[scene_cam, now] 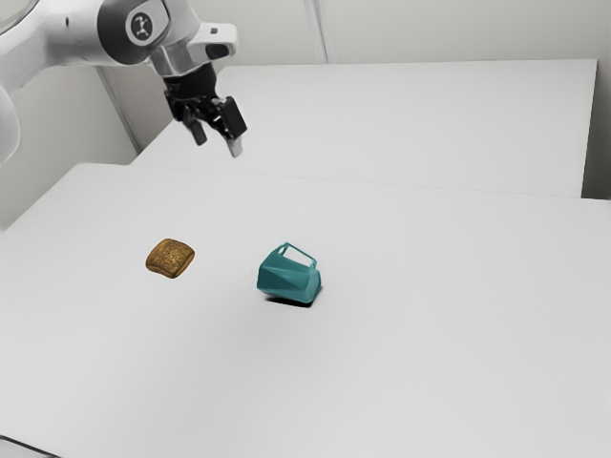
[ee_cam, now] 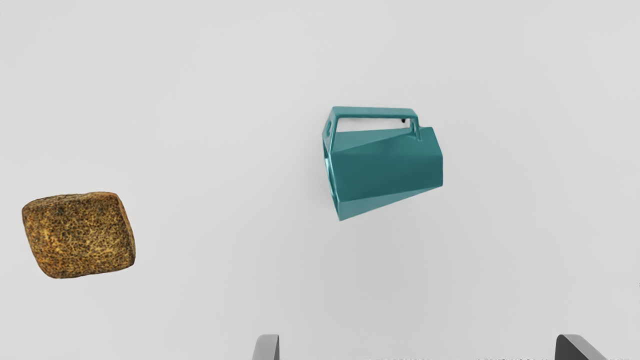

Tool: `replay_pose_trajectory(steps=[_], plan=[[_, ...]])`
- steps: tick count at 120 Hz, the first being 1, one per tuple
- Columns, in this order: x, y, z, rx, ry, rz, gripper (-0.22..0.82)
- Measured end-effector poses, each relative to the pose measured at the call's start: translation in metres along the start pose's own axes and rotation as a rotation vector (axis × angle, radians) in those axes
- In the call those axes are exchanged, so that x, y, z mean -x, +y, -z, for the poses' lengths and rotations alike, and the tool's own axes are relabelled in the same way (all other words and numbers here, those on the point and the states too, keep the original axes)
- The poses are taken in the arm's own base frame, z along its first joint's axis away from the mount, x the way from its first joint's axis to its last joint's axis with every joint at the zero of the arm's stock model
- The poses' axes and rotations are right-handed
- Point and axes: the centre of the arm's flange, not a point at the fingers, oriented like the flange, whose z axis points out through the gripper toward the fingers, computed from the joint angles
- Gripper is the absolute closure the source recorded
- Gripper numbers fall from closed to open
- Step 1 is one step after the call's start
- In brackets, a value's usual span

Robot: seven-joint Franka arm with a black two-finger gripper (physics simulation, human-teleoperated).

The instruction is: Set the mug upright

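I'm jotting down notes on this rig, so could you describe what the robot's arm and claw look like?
The arm is glossy white with smooth, rounded casings. A dark grey joint cover carries a round, pale-ringed emblem. The claw is black and blocky, with two fingers; light grey shows at the tips.

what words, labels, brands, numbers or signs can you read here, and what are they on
No words or numbers can be read.
Robot arm: a round, pale emblem on the dark joint, too small to make out.
Teal mug: none on the sides that show.
Brown block: speckles, no lettering.
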Motion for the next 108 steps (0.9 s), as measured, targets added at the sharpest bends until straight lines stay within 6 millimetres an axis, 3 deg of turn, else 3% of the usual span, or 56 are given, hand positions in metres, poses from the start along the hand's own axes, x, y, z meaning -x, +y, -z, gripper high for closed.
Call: replay_pose_trajectory(steps=[41,75,84,100,108], plan=[[0.011,-0.003,-0.003,-0.008,-0.052,0.117,0.00],[0.010,-0.003,-0.071,0.203,-0.121,0.152,0.00],[0.010,-0.028,-0.093,0.280,-0.110,0.170,0.00],[0.018,-0.110,-0.145,0.440,-0.067,0.258,0.00],[0.018,-0.130,-0.170,0.513,-0.045,0.263,0.00]])
